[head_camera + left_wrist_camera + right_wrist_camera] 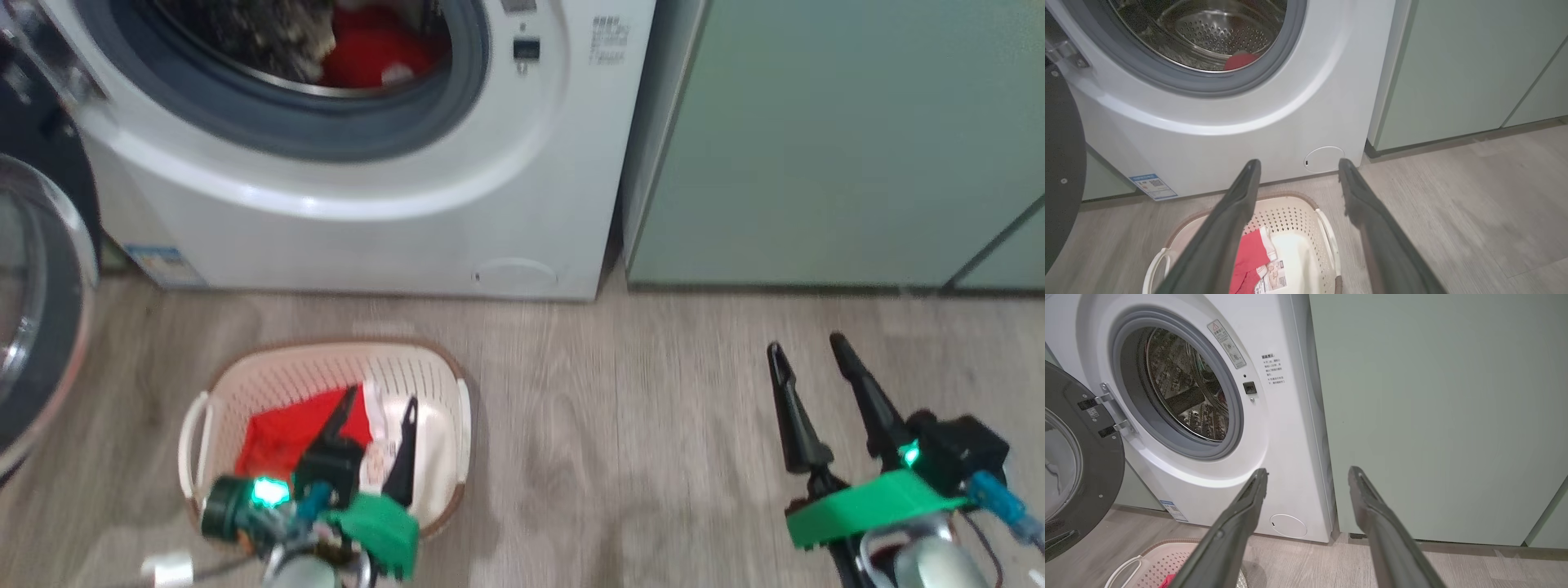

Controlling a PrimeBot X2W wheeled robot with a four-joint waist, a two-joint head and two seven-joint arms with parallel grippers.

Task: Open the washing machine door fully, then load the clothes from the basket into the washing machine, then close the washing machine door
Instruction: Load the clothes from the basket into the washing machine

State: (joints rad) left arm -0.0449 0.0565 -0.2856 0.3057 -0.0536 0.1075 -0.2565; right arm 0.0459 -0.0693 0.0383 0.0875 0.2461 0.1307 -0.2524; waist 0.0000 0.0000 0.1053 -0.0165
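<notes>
The washing machine point(506, 163) stands with its drum exposed, and a red garment point(375, 49) lies inside it. Its door point(41, 327) hangs swung out to the left, hinge and black rim point(1094, 465) showing. On the floor in front sits the basket point(441, 384) with red and white clothes point(277, 441) in it. My left gripper point(380, 404) hovers open just above those clothes; in the left wrist view its fingers point(1299, 163) straddle the basket's far rim point(1327, 232). My right gripper point(807, 347) is open and empty over bare floor, to the right of the basket.
Pale green cabinets point(816, 147) flank the washer on the right. A small round service flap point(1324, 159) sits low on the washer front. A paper label point(1274, 277) lies on the basket bottom. Wood-look floor point(637, 441) spreads between basket and right gripper.
</notes>
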